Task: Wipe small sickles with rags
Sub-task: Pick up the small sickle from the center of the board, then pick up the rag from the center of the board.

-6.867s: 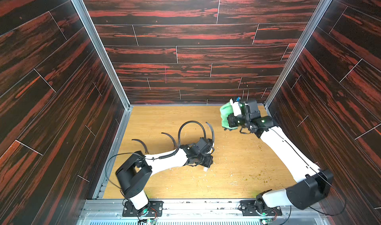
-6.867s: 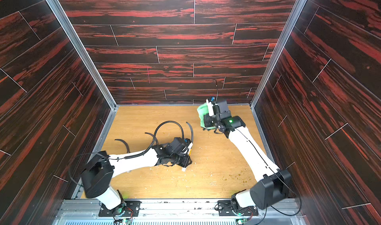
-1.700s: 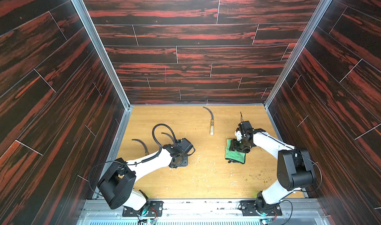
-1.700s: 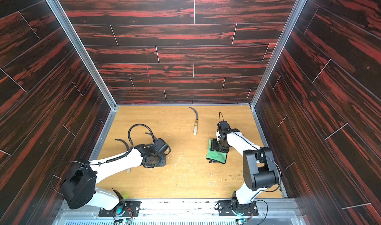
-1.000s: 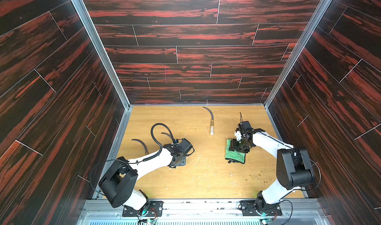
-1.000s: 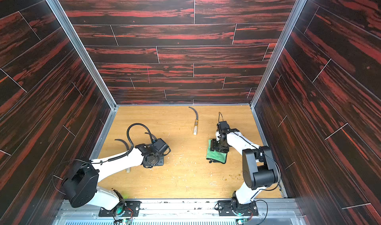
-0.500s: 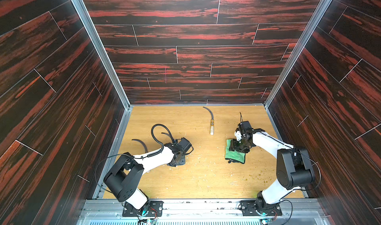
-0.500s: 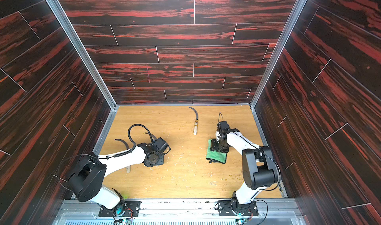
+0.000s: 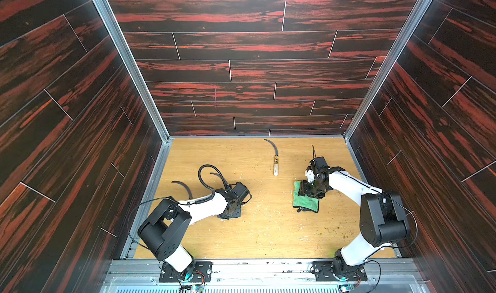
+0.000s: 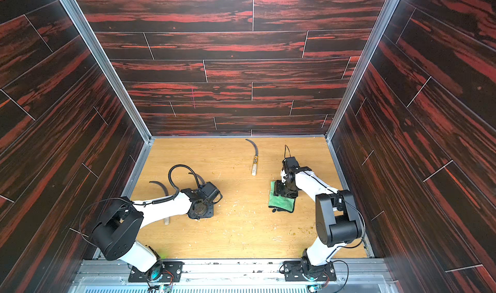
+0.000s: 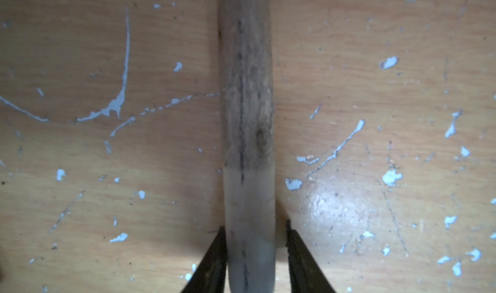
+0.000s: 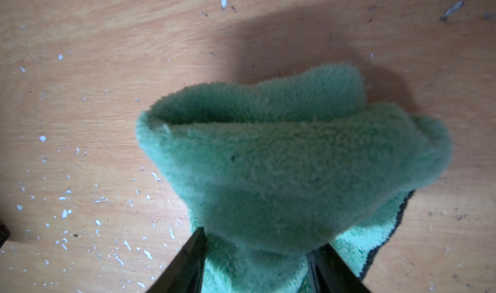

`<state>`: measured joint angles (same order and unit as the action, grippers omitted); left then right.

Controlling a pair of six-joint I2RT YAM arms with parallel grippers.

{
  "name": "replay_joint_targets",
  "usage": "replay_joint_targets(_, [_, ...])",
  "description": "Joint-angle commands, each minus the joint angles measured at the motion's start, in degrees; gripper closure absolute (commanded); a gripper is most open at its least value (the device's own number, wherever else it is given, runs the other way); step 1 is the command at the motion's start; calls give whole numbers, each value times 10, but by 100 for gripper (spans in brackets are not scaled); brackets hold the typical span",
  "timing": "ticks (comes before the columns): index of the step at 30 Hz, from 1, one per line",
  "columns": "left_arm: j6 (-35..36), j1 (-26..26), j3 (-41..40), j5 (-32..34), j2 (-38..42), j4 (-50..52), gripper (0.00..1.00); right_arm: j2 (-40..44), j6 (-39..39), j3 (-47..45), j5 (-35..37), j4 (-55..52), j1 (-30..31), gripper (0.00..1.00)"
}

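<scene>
1. Closing on a pale sickle handle (image 11: 248, 117), the left gripper (image 11: 254, 231) is seen with jaws drawn in from a wider gap a second back. One tip touches the handle and a sliver is left at the other, so a firm clamp cannot be told.
2. The handle is judged to belong to the near sickle, whose blade (image 9: 218, 177) shows beside the black cable loop (image 9: 199, 174).
3. Right gripper (image 12: 257, 240): no change noted. Its jaws are clamped on the bunched green rag (image 12: 295, 157), which rests on the table (image 9: 268, 232) at the right.
4. Several seconds back the rag was held aloft. Since then it has been lowered, and the back sickle (image 9: 275, 159) has been laid at the far centre, so it is judged wiped.
5. The left sickle (image 9: 183, 188) lies flat, well apart from the rag. Pickup of the next sickle is judged under way, with two left to wipe.
</scene>
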<state>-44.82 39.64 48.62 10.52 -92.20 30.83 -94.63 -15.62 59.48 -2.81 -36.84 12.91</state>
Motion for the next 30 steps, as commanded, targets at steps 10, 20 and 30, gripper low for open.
replay_joint_targets(10, [10,-4,-6,-10,-12,-13,77,-21,0,12,-6,-10,4,40])
replay_joint_targets(20, [88,43,7,-46,-20,-23,100,-19,1,12,-23,-11,6,40])
replay_joint_targets(30, [156,152,44,-50,-36,-64,100,-31,6,8,-20,-29,15,38])
